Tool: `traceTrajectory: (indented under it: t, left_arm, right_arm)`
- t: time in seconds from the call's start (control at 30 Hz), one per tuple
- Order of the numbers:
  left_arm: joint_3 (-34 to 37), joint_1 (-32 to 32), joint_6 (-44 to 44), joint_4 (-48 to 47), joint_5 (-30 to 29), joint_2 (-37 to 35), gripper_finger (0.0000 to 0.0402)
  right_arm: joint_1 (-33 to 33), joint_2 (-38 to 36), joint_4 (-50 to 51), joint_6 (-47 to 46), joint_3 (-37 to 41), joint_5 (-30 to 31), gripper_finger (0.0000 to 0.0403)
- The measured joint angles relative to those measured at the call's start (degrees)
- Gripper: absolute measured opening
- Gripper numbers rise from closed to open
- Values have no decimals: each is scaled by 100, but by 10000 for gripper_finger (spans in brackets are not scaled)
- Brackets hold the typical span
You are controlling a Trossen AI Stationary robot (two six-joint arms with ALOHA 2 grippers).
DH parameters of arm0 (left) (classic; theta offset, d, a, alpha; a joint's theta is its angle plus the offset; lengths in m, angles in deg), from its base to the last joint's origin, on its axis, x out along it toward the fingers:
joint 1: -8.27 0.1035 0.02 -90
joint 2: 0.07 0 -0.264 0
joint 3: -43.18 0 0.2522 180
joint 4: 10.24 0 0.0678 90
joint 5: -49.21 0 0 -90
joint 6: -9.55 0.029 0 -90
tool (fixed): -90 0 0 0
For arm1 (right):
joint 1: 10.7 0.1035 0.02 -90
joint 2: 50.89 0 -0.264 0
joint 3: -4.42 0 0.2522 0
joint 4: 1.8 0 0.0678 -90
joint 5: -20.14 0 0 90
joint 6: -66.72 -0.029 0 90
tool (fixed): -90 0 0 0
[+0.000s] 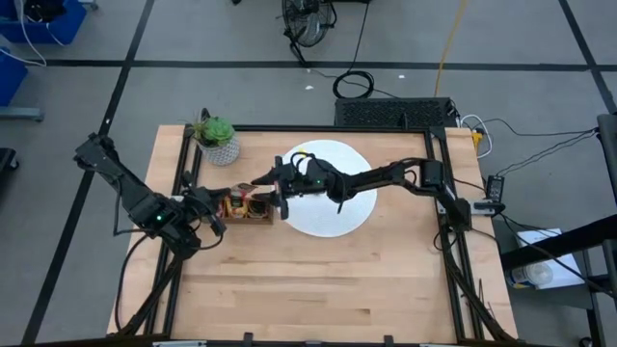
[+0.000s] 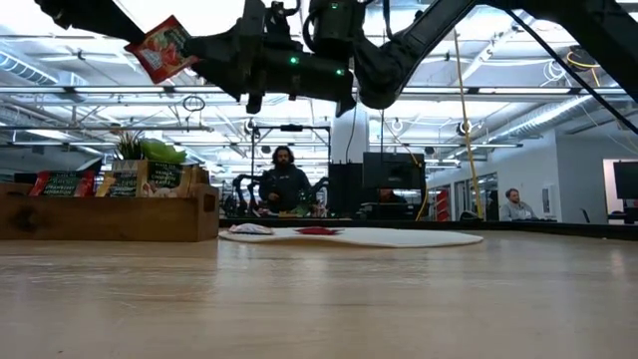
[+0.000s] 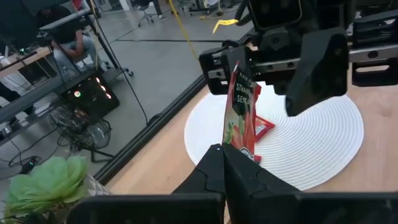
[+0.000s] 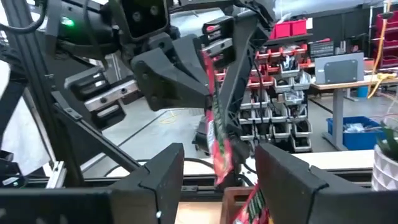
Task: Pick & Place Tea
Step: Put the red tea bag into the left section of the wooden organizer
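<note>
Fingers first: the left gripper [image 3: 225, 163] has its fingers pinched tight on the lower edge of a red tea sachet [image 3: 239, 102], holding it upright in the air above the wooden tray [image 1: 247, 210]. Facing it, the right gripper [image 4: 217, 163] has its fingers about half open on either side of that same sachet, and in the right wrist view they do not seem to be touching it, though the angle is tight.

From above, the two grippers meet over the tray, left of the white disc [image 1: 333, 214], the right arm reaching in across the disc from the right. In the low view the sachet hangs high and tilted, well above the tray.

More tea sachets [image 2: 62, 183] stand packed in the tray, red ones and dark-labelled ones. A red sachet on the disc [image 3: 264, 127] lies flat, with others beside it in the low view. The green potted plant [image 1: 216, 137] sits at the far left corner, just beyond the tray. People sit at workstations in the room behind.
</note>
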Motion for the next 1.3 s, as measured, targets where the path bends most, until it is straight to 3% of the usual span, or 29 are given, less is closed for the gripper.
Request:
traceTrajectory:
  t: [0.3,0.53,0.73,1.0,1.13,1.3]
  left_arm:
    - [0,0,-7,23,15,0,0]
    - [-4,0,237,358,15,0,1]
    - [-4,0,275,490,121,-4,3]
    - [-4,104,-81,792,226,4,4]
    - [-4,537,332,1488,1080,13,10]
    - [-5,1086,1898,2962,2338,28,63]
  right_arm:
    - [-6,4,169,172,-278,13,145]
    - [31,238,563,788,-671,0,13]
    - [149,-81,1914,1472,-607,46,1]
    - [713,-951,4820,2942,-594,1873,0]
    - [975,-1161,5666,3149,-599,2517,0]
    - [1123,-1172,6253,2941,-598,2562,0]
